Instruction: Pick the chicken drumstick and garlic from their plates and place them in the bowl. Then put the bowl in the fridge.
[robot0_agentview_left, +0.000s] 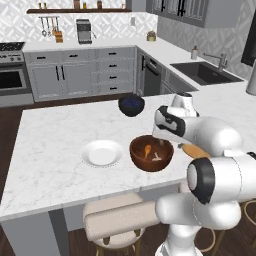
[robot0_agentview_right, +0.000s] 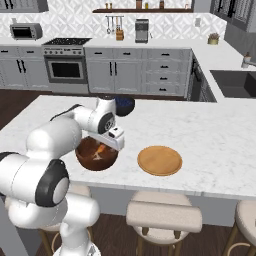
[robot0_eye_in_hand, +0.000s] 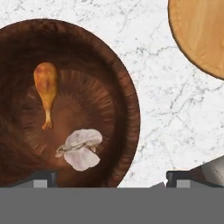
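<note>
The reddish-brown wooden bowl (robot0_agentview_left: 150, 165) (robot0_agentview_right: 92, 164) (robot0_eye_in_hand: 127, 100) stands near the island's front edge. Inside it lie the orange-brown chicken drumstick (robot0_eye_in_hand: 46, 85) (robot0_agentview_left: 147, 150) and the whitish garlic (robot0_eye_in_hand: 81, 148) (robot0_agentview_left: 158, 158), a little apart. My gripper (robot0_eye_in_hand: 109, 179) (robot0_agentview_left: 161, 145) (robot0_agentview_right: 105, 147) hovers just above the bowl's right side, open, with nothing between its fingers. The glossy white plate (robot0_agentview_left: 102, 152) lies bare to the bowl's left. The tan wooden plate (robot0_agentview_right: 159, 160) (robot0_eye_in_hand: 199, 35) lies bare to its right. The fridge is out of view.
A dark blue bowl (robot0_agentview_left: 131, 105) (robot0_agentview_right: 125, 105) sits behind the wooden bowl on the white marble island (robot0_agentview_left: 50, 165). Padded stools (robot0_agentview_right: 164, 215) stand under the island's front edge. A sink (robot0_agentview_left: 205, 72) and grey cabinets (robot0_agentview_left: 75, 75) line the far counters.
</note>
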